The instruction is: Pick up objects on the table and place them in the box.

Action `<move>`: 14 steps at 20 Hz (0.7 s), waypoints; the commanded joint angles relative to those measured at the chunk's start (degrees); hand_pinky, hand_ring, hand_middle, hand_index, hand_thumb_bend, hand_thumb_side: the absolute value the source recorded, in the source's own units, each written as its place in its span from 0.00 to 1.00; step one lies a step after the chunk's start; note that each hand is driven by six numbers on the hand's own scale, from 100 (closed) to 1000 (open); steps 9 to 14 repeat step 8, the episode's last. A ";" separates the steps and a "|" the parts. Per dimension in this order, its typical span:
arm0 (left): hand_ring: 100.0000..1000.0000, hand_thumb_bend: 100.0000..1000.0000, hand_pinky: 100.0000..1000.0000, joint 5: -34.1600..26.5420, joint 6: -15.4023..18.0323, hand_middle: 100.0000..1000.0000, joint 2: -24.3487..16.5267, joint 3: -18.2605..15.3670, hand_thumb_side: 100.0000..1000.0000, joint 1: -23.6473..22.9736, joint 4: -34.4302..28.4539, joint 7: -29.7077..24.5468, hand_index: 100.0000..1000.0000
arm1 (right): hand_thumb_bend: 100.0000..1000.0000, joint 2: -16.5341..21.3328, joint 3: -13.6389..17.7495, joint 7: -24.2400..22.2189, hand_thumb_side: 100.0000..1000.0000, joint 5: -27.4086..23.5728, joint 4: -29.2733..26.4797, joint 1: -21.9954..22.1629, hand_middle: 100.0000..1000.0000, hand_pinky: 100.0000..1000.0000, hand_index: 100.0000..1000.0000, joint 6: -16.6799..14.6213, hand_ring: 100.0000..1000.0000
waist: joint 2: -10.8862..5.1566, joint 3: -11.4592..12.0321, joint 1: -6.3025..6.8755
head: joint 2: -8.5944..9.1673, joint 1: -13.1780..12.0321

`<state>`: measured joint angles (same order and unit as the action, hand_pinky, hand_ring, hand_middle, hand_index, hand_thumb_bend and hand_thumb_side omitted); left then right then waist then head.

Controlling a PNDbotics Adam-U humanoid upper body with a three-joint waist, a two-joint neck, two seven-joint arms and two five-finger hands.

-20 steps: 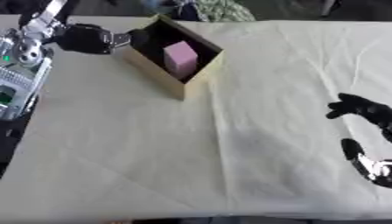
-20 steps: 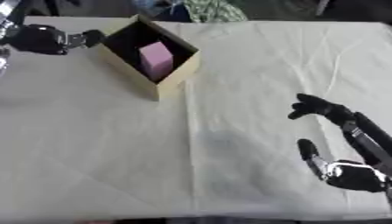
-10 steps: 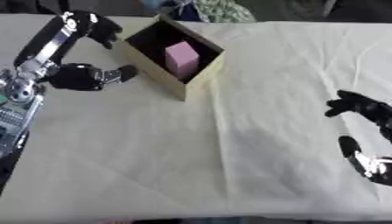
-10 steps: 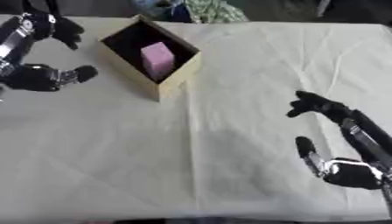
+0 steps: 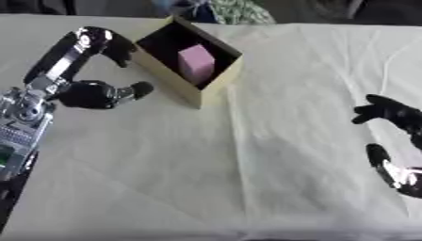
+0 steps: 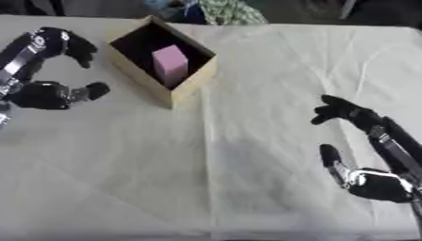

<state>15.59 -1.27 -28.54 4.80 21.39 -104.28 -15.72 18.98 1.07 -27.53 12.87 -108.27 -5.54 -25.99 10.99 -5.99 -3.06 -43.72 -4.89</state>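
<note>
Pale pink block (image 5: 197,63) inside tan box (image 5: 211,90)

My left hand (image 5: 86,93) hangs open beside the box (image 5: 216,87), which holds a pink block (image 5: 196,63); my right hand (image 5: 395,172) hovers open over the desk (image 5: 247,164).

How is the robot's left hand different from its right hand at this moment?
The left hand sits close beside the box, which holds a pink block; the right hand is far from it, near the table's right edge. Both are black, hold nothing, and have relaxed fingers.
</note>
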 commanded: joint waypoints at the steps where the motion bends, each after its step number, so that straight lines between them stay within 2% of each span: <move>1: 0.49 0.58 0.66 -0.10 0.23 0.47 -0.45 0.07 0.34 0.32 -1.12 -0.71 0.65 | 0.00 1.06 0.42 -0.18 0.37 -0.95 -0.99 -0.50 0.66 0.87 1.00 -0.24 0.85 | -0.65 -0.14 0.14 | 0.18 0.11; 2: 0.49 0.58 0.66 -0.04 0.26 0.47 -0.43 0.09 0.34 0.31 -1.09 -0.79 0.65 | 0.00 1.05 0.45 -0.26 0.37 -1.06 -0.98 -0.48 0.66 0.87 1.00 -0.27 0.85 | -0.65 -0.15 0.14 | 0.15 0.12; 3: 0.49 0.58 0.66 -0.02 0.29 0.47 -0.34 0.09 0.35 0.29 -1.08 -0.83 0.65 | 0.00 1.07 0.37 -0.42 0.32 -1.21 -1.00 -0.47 0.67 0.88 1.00 -0.36 0.86 | -0.66 -0.07 0.15 | 0.19 0.02; 5: 0.49 0.57 0.66 0.01 0.33 0.47 -0.21 0.10 0.35 0.16 -1.09 -0.93 0.65 | 0.00 1.06 0.31 -0.79 0.28 -1.72 -1.00 -0.45 0.67 0.88 1.00 -0.54 0.86 | -0.68 -0.02 0.20 | 0.27 0.06; 14: 0.49 0.57 0.66 0.06 0.36 0.47 -0.09 0.13 0.35 0.09 -1.08 -1.10 0.65 | 0.00 1.04 0.37 -1.14 0.27 -2.40 -0.98 -0.42 0.67 0.88 1.00 -0.55 0.86 | -0.66 0.03 0.17 | 0.14 0.11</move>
